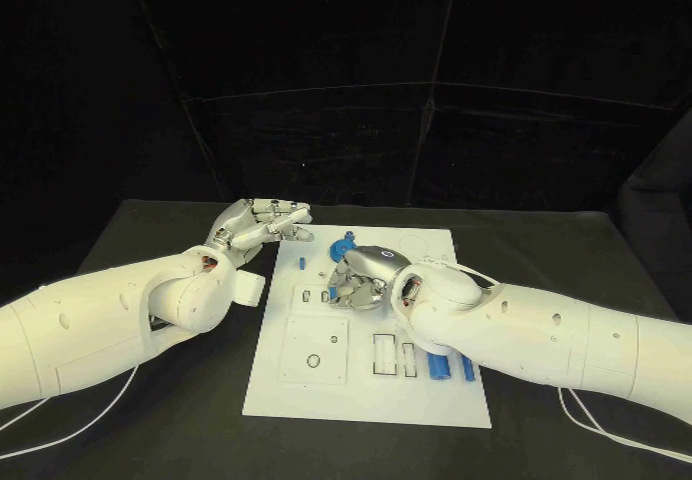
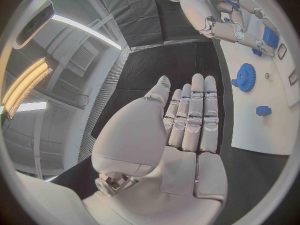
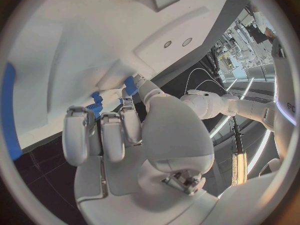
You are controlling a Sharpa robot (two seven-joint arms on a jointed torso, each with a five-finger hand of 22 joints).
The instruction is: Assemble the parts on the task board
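The flat white rectangular task board [image 1: 433,400] lies on the matte black table [image 1: 159,230], and its recesses hold few pieces. Two long blue bar-shaped parts [image 1: 443,366] lie side by side at the board's near right, just under the right forearm, next to two outlined rectangular slots [image 1: 384,354]. A square plate with an oval cut-out [image 1: 316,351] sits to the near side of the right hand. A small blue peg [image 1: 302,265] lies on the board between the two hands, and a round blue toothed gear part [image 1: 343,245] stands just beyond the right hand; the left wrist view shows the same gear [image 2: 246,77] flat on the white plate with a small blue block [image 2: 263,110] near it.

The silver right hand [image 1: 364,277] is over the middle of the board, fingers curled downward; in the right wrist view its fingertips [image 3: 128,105] meet a small blue piece [image 3: 130,85] against the board, though I cannot tell whether it is truly pinched. The silver left hand [image 1: 260,225] is off the board's far left corner, fingers straight and side by side with the thumb apart, holding nothing [image 2: 187,120].

Black curtain panels [image 1: 433,140] back the table.
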